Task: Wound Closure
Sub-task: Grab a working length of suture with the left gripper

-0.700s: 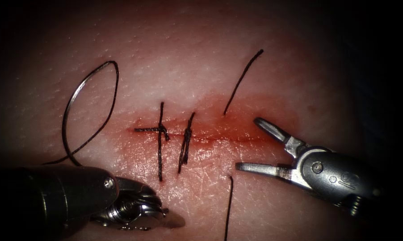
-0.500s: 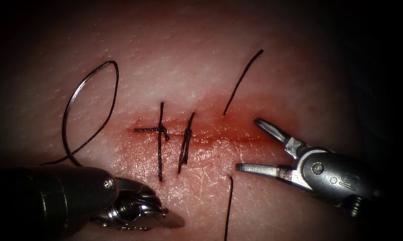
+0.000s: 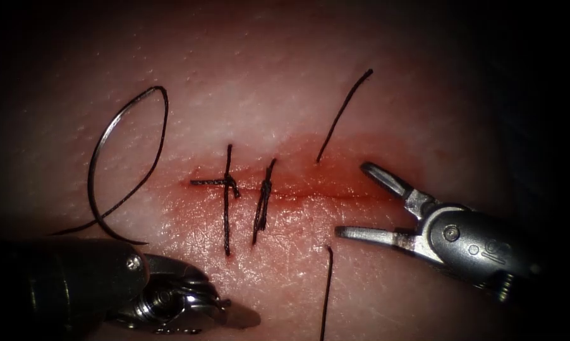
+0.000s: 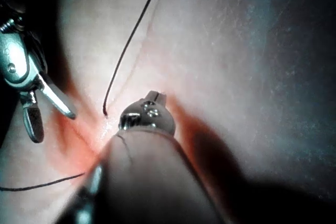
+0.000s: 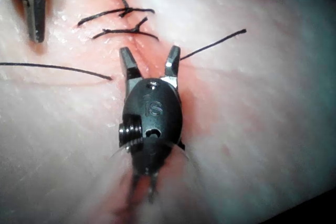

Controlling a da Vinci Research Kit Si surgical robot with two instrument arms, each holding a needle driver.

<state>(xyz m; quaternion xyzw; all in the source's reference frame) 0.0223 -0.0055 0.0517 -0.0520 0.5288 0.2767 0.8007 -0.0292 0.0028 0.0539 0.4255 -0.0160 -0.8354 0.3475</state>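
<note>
Nearest the endoscope, the left tool (image 3: 231, 312) sits low over the tissue (image 3: 253, 95) on the near side of the cut (image 3: 310, 194); its jaws look pressed together and pinch nothing that I can see. Just beyond it on the left, the curved needle (image 3: 98, 158) lies flat on the tissue's surface, free of both tools and not in the tissue, with thread (image 3: 147, 165) trailing from its far end and looping back down toward the left tool. To the right, the right tool (image 3: 356, 203) hovers at the right end of the cut, jaws spread wide and empty, straddling the red fluid (image 3: 335, 183). Along the cut stand two tied stitches (image 3: 244, 199). A thread strand (image 3: 327, 290) enters the tissue near the lower jaw, and another strand (image 3: 343, 113) rises on the far side.
</note>
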